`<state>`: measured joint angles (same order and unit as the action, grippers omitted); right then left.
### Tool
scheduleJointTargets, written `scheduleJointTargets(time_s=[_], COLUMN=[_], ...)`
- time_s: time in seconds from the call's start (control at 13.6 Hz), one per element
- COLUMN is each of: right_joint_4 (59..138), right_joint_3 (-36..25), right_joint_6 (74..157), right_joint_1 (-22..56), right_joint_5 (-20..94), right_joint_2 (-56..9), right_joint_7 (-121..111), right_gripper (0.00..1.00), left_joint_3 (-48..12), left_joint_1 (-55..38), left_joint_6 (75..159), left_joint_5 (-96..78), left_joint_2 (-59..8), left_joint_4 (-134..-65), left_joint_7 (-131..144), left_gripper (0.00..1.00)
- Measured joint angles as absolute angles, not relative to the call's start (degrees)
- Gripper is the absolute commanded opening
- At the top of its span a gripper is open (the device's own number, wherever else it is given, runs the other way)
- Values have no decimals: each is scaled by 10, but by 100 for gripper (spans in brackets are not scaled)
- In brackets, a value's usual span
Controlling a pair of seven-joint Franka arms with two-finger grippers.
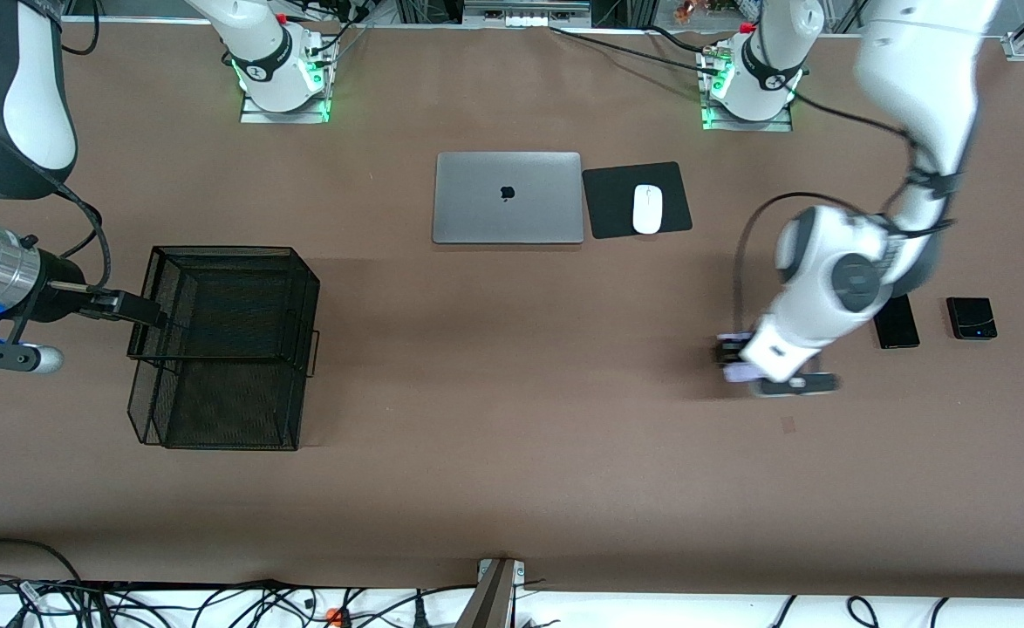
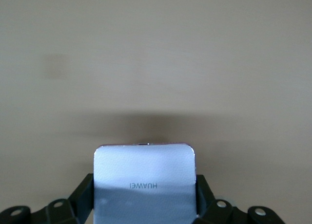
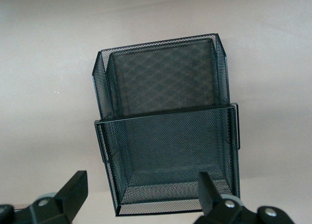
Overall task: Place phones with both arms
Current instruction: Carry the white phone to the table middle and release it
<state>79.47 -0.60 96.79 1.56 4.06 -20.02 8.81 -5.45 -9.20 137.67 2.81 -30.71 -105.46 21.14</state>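
My left gripper [image 1: 730, 356] is shut on the small pale lavender phone [image 1: 739, 374] and holds it low over bare table toward the left arm's end. In the left wrist view the phone [image 2: 145, 170] fills the gap between my left gripper's [image 2: 145, 197] fingers [image 2: 84, 190]. The long slim black phone [image 1: 897, 324] and the small squarish black phone [image 1: 971, 317] lie flat on the table beside that arm. My right gripper [image 1: 139, 309] is open well above the rim of a black mesh basket [image 1: 224, 251]. In the right wrist view, my right gripper [image 3: 141, 191] has one finger [image 3: 208, 187] showing in front of the basket [image 3: 165, 78], which is empty.
A closed grey laptop [image 1: 508, 198] lies near the arms' bases. Beside it a white mouse [image 1: 647, 209] rests on a black pad [image 1: 610, 205]. Cables run along the table's front edge [image 1: 215, 602].
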Motion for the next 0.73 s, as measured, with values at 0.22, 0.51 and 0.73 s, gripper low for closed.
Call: scheduleJointTargets(time_s=[0.22,0.51,0.73], right_joint_4=[795,795,795], right_joint_3=[-7,-8,-8], right_joint_6=[968,968,968], right_joint_1=[15,13,13], right_joint_5=[41,41,41], right_joint_2=[-200,-200,-200], right_joint_7=[87,86,86], right_gripper=[100,100,100], left_joint_3=[-54,-53,-48], left_joint_1=[-184,-276,-344], left_joint_6=[1373,1331,1305], left_joint_5=[28,28,28], left_joint_2=[-356,-403,-443], left_joint_4=[-994,-901,-833], left_joint_7=[327,404,424], left_gripper=[0,0,0])
